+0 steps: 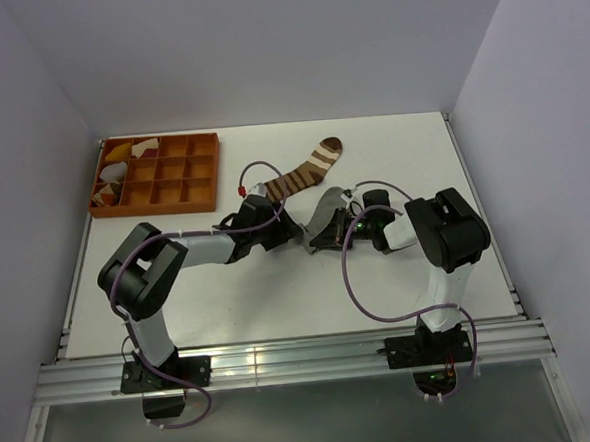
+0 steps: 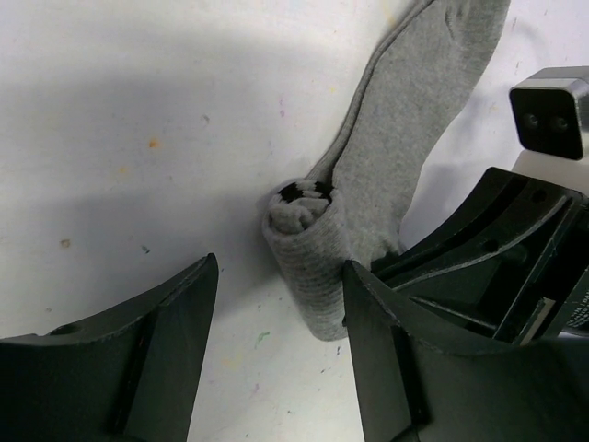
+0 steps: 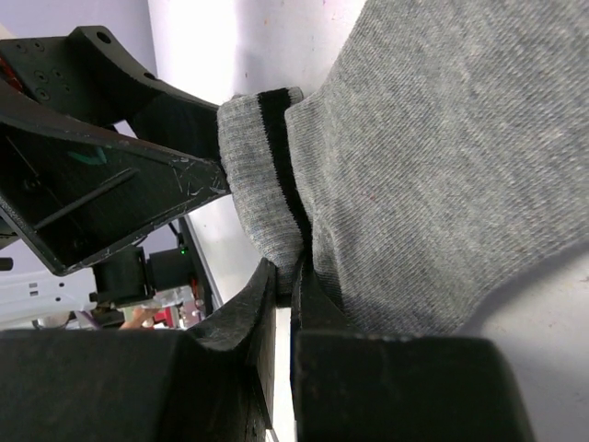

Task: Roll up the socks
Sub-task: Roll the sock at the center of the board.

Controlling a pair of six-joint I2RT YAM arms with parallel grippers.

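Firstly, the surroundings. We list an orange plastic tray of square compartments (image 1: 200, 170) at the far left corner of the table, well apart from the work. Yellow and white cloth scraps (image 1: 121, 163) lie in its leftmost cells. A brown ankle sock with white stripes (image 1: 302, 172) lies flat and unrolled just beyond the two grippers, its dark tip toward the far right. Purple cables (image 1: 351, 278) loop off both arms.

Next, the item in hand: a grey ribbed-knit ankle sock (image 2: 414, 101) at mid-table between the arms. One end is wound into a short, thick roll, with the dark-striped cuff showing on it. The rest trails away flat, a soft, fine-ribbed fabric.

The right gripper (image 3: 283, 276) is pinched tight on the grey fabric just beside the striped cuff. The left gripper (image 2: 281, 276) stands with its black, hard-edged fingers apart on either side of the roll. One fingertip is against the roll and the other is clear of it, so we record no hold. The two grippers sit close together, and the right one's finger crowds the space beside the roll.

Lastly, the surface: a matt white tabletop (image 1: 229, 295) with a few tiny orange and green specks. A ribbed aluminium rail (image 1: 284, 364) along the near edge carries both arm bases. Plain pale walls (image 1: 265, 53) enclose the table on three sides.
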